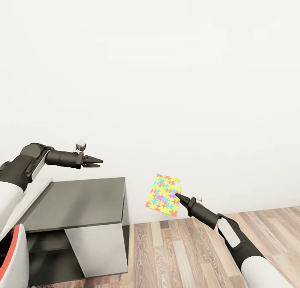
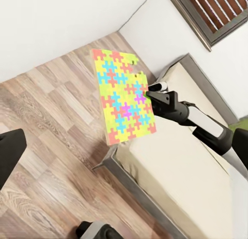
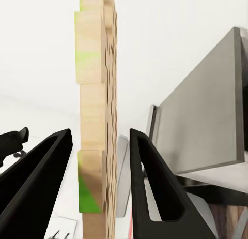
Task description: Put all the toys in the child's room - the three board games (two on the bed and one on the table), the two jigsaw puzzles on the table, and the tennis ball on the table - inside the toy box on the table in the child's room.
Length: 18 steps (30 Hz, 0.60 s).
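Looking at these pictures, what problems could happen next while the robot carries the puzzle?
The right gripper holds the jigsaw puzzle by one edge, up in the air above the wood floor; the thin board may tilt or slip out. In the right wrist view the fingers show gaps beside the board, so the grip looks loose. Turning could knock it against the grey cabinet.

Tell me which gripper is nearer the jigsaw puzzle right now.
Right. The right gripper holds the jigsaw puzzle between its fingers; the left gripper hangs empty above the dark cabinet, well apart.
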Available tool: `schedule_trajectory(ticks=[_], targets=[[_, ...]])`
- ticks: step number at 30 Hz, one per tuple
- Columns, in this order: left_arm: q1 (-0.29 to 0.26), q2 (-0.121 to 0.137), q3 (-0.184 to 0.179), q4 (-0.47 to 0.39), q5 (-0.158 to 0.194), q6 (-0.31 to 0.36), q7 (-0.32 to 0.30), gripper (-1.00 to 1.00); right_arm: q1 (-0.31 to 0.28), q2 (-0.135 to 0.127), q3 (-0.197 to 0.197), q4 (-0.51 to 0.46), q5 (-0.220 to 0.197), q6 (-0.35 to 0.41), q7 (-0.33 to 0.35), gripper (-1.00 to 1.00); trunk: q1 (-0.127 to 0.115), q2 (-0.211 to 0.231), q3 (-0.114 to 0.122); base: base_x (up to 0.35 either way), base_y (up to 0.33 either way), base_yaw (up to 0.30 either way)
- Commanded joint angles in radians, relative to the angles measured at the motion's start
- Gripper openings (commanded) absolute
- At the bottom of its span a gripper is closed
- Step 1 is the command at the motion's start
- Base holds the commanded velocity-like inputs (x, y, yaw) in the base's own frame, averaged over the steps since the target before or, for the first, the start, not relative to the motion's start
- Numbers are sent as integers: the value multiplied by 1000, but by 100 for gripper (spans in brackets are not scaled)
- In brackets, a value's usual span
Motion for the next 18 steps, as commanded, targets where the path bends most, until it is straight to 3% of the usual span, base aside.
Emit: schedule_trajectory(ticks=[1,18], targets=[[-2,1,-6,1,8,11,1,100,-1,-1,-1,0,-3,6,1,-100,1,-2,-2,-11,0,220],[-2,5,-6,1,-18,11,0,100,-1,-17,2,-6,1,1,2,-100,1,-2,-2,-1,0,281]])
